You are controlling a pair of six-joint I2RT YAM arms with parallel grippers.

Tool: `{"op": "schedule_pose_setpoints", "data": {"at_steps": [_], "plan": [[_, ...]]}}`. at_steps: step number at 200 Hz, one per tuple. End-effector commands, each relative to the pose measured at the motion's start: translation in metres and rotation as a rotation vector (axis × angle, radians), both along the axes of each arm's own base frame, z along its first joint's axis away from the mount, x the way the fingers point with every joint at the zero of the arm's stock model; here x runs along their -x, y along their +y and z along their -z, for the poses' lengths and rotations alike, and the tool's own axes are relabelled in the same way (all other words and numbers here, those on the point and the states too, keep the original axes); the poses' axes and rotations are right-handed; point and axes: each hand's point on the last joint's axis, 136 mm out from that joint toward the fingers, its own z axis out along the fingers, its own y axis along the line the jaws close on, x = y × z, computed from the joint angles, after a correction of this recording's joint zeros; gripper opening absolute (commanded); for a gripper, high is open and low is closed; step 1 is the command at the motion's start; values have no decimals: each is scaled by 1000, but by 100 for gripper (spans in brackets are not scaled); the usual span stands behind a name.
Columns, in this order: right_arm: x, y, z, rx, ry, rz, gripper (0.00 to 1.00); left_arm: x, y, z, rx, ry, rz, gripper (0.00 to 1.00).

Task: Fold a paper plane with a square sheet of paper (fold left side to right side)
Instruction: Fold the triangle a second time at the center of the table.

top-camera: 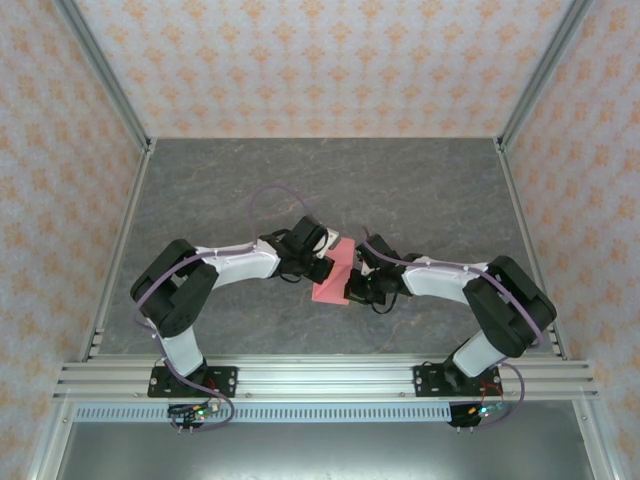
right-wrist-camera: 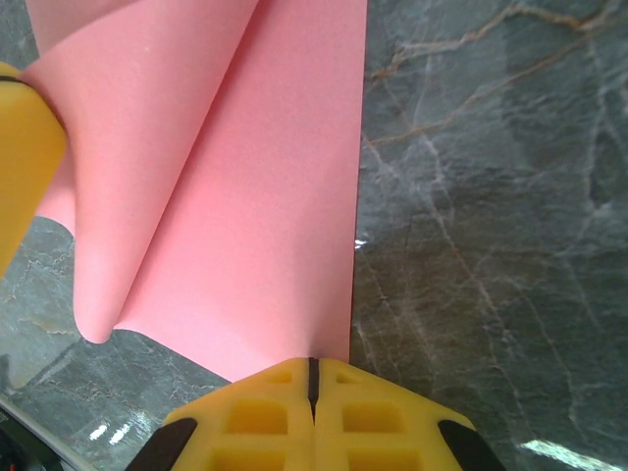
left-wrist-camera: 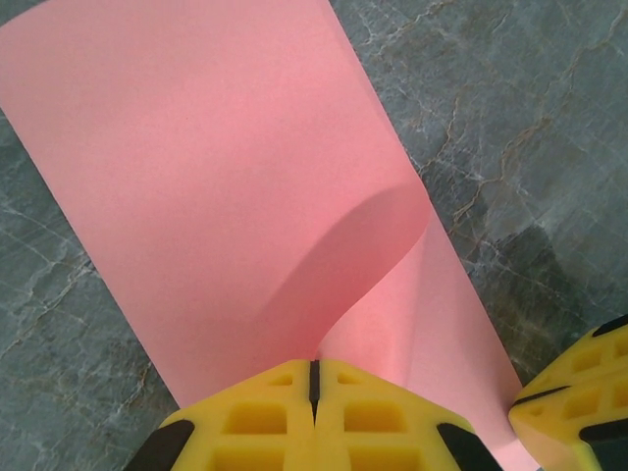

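Note:
The square sheet of paper (top-camera: 331,281) is pink-red and lies mid-table between both arms, partly lifted and curled over itself. In the left wrist view the sheet (left-wrist-camera: 216,177) bends up in a soft loop into my left gripper (left-wrist-camera: 315,378), whose yellow fingers are shut on its edge. My right gripper (right-wrist-camera: 313,375) is shut on the near edge of the sheet (right-wrist-camera: 265,196), close to its right corner. Each wrist view catches a yellow finger of the other gripper beside the paper. In the top view the left gripper (top-camera: 327,264) and right gripper (top-camera: 356,287) flank the sheet. A paper plane is out of view.
The grey marbled table (top-camera: 300,185) stretches open behind and to both sides of the arms. Aluminium posts and patterned walls enclose it, and a frame rail (top-camera: 320,378) runs along the near edge by the arm bases.

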Motion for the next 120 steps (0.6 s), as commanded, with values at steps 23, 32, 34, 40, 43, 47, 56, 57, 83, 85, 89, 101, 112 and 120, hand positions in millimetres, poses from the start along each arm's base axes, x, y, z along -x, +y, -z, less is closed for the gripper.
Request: {"op": "schedule_pose_setpoints", "data": {"at_steps": [23,32,34,40,43,47,56,57,83,85,89,101,112,120], "plan": [[13,-22,23,131,49,-4,5,-7,3,3,-24,2,4,4],[14,-22,23,133,51,-5,5,-7,3,4,-25,2,4,5],[14,-22,23,133,51,-5,5,-7,3,4,-25,1,3,4],[14,-22,23,133,50,-5,5,-7,3,4,-25,2,3,5],[14,-22,23,133,51,-6,5,-8,3,4,-25,1,2,4],[14,-22,23,133,52,-6,6,-8,3,5,-26,2,3,4],[14,-22,24,134,53,-6,5,-8,3,6,-28,3,2,4],[14,-22,24,134,54,-5,5,-8,3,6,-29,3,2,4],[15,-23,24,137,54,-7,5,-10,4,8,-36,1,-1,5],[15,-23,24,137,55,-6,5,-10,4,8,-36,1,-2,4],[14,-23,24,136,54,-7,5,-10,4,8,-38,0,-3,4],[15,-23,24,138,55,-7,5,-11,5,8,-42,-3,-6,4],[15,-24,25,141,57,-8,6,-12,5,8,-44,-7,-7,4],[16,-24,25,142,59,-9,6,-12,5,7,-42,-8,-6,4]]}}
